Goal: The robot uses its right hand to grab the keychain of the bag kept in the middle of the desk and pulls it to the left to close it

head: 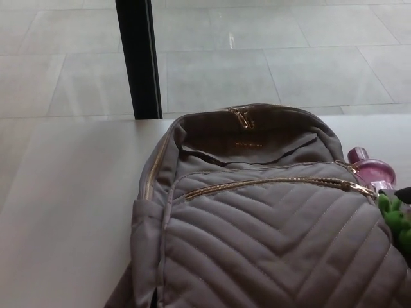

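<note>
The bag point(257, 244) lies in the middle of the white tabletop point(64, 205) and fills the lower half of the head view, from 6 o'clock up to the centre. Only a dark bit of the right robot hand shows at the right edge, and the left robot hand does not show in the picture, so it cannot be told whether their fingers are apart or closed; nothing is held yet and the step in hand is the reach.

To do this step well, the right robot hand should probably come in from 3 o'clock. There the green keychain point(393, 218) hangs just beside the gold zipper pull point(359, 188). The fingers should close on the keychain near the pull, not on its loose end, so that the force goes straight into the slider. The pull should then follow the gold zipper line point(270, 183) toward 9 o'clock, low and parallel to it. The soft bag may slide with the hand. A pink object point(372, 170) stands close at 3 o'clock and could be knocked.

The bag is grey-brown, with quilted chevron stitching on the front. Its top compartment at 12 o'clock gapes open.
</note>
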Tool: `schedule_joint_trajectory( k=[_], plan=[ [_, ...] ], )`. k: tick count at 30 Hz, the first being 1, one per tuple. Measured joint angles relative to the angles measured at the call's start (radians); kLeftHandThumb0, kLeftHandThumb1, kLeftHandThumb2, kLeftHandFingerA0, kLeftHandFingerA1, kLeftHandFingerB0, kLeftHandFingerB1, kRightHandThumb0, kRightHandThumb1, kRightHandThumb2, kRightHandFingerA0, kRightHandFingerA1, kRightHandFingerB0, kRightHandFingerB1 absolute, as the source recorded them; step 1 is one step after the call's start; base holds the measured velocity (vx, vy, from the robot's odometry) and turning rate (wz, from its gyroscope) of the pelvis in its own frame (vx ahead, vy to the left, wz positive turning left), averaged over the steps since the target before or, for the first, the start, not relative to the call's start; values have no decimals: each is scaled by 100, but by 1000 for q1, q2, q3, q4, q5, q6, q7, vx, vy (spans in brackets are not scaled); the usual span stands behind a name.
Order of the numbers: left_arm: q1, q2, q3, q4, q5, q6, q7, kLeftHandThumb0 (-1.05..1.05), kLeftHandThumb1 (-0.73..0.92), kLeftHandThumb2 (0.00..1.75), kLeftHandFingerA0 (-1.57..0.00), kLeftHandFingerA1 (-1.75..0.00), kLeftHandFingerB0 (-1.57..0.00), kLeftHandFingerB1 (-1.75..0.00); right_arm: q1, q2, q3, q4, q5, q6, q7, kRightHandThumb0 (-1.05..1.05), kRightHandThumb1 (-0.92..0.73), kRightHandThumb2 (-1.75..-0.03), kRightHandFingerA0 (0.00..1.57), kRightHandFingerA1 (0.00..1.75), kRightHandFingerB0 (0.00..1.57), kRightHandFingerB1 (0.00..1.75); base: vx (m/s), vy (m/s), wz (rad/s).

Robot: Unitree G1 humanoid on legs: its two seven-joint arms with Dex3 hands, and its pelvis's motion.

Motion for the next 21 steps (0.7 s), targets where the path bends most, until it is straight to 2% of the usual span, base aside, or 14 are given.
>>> schedule_joint_trajectory(
  k=[3, 4, 5, 6, 13, 15, 16, 21],
  plan=[
    [-9, 0, -1, 14, 0, 0, 2, -65, 71, 62, -56, -49, -53, -38, -5, -9, 12, 15, -14, -15, -5, -16, -73, -62, 76, 112, 36, 41, 0, 0, 0],
    [-11, 0, -1, 18, 0, 0, 2, -65, 71, 62, -55, -50, -52, -39, -7, -12, 15, 19, -18, -19, -5, -18, -73, -62, 78, 107, 35, 40, 0, 0, 0],
    [-13, 1, -1, 23, 0, 0, 2, -67, 71, 62, -54, -51, -52, -39, -9, -20, 22, 23, -24, -22, -6, -17, -72, -61, 78, 110, 35, 40, 0, 0, 0],
    [-15, 1, -1, 27, 0, 0, 2, -65, 73, 62, -52, -52, -51, -39, -12, -30, 30, 26, -31, -22, -6, -18, -71, -61, 78, 123, 37, 40, 0, 0, 0],
    [-9, 1, -2, 15, -1, 0, 2, -64, 73, 62, -54, -51, -53, -39, -18, -74, 80, 77, -76, -23, -7, -19, -71, -61, 71, 127, 38, 40, 0, 0, 0],
    [-11, 1, -2, 16, -1, 1, 2, -64, 75, 63, -54, -51, -51, -39, -19, -76, 85, 79, -83, -24, -8, -19, -71, -61, 70, 141, 40, 40, 0, 0, 0],
    [-14, 1, -2, 17, -2, 3, 3, -65, 76, 63, -56, -52, -54, -40, -21, -78, 93, 80, -90, -25, -8, -19, -71, -59, 69, 155, 43, 40, 0, 0, 0],
    [-11, 1, -12, -5, -1, 5, 11, -68, 78, 64, -56, -50, -55, -39, -33, -86, 125, 70, -121, -37, -14, -18, -74, -60, 73, 158, 48, 43, 0, 0, 0]
  ],
)
